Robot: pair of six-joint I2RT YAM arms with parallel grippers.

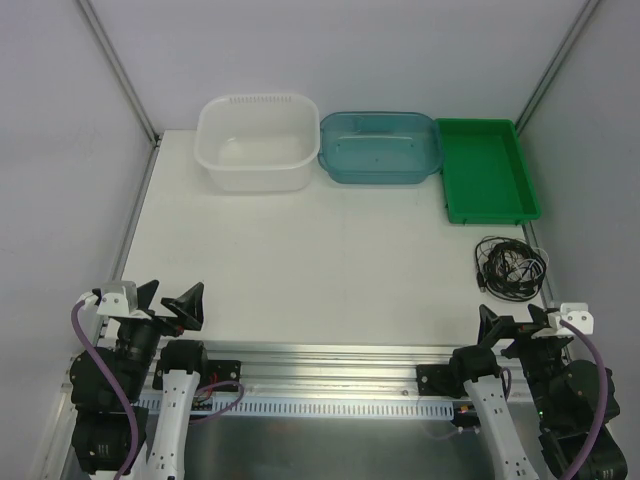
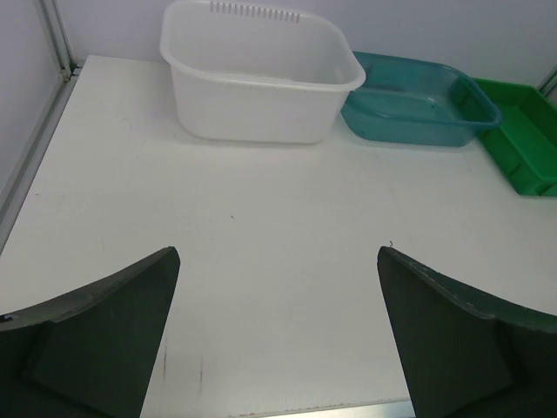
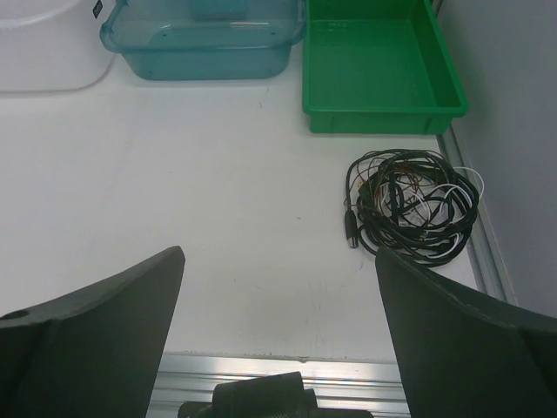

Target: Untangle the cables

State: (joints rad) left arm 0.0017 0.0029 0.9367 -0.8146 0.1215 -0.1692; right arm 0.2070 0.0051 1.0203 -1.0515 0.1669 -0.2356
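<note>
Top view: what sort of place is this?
Likely a robotics lab workcell: left arm and right arm bolted to a white table holding a white tub, teal bin, green tray and tangled cables.

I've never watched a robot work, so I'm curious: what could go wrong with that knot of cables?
The cables lie in one tight coil, thin white and dark strands wound together, so the open right gripper might pinch several at once and tighten the tangle. The coil also sits close to the table's right edge rail; a pull that way could snag it or drag it off.
</note>
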